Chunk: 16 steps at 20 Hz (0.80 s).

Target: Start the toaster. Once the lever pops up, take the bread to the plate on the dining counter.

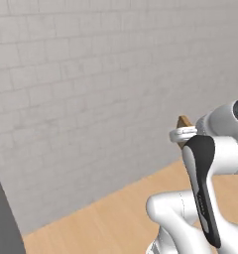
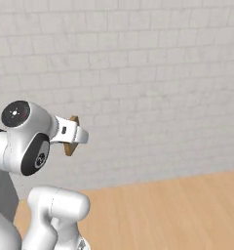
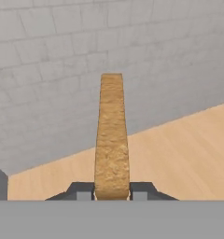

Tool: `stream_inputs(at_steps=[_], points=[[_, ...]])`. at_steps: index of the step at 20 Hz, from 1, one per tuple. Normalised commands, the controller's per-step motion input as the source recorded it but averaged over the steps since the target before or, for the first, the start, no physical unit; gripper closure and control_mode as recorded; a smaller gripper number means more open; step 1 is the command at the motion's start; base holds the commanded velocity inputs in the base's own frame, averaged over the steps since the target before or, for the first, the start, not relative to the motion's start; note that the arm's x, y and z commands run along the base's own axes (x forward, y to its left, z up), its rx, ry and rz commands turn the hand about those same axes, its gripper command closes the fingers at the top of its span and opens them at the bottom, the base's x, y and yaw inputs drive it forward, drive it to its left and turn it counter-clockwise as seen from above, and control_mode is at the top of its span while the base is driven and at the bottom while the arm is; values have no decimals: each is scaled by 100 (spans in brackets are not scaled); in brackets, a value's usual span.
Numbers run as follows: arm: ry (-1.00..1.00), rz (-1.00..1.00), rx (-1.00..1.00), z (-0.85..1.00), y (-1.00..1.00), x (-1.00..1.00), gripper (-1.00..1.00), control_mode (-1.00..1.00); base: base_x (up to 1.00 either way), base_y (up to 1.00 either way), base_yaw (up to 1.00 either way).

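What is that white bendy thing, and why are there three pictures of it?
It's a robot arm in a pretend computer kitchen. Two cameras sit behind it, one to its left and one to its right, so you see it from both sides. The third camera rides on its hand and looks along the gripper, its two-finger pincher. The gripper is shut on a slice of bread, seen edge-on, so it looks like a tall tan strip. From the sides, just a brown corner pokes out. Behind is a grey brick wall, and below is a light wooden floor.
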Motion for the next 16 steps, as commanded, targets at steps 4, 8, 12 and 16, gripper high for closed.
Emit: stream_inputs(at_steps=[4, 8, 12, 16], points=[[0, 0, 0, 0, 0, 0, 100, 100, 38, 0, -73], [0, 0, 0, 0, 0, 0, 100, 100, 28, 0, -78], [0, 0, 0, 0, 0, 0, 100, 100, 32, 0, -79], [0, 0, 0, 0, 0, 0, 100, 100, 37, 0, -77]])
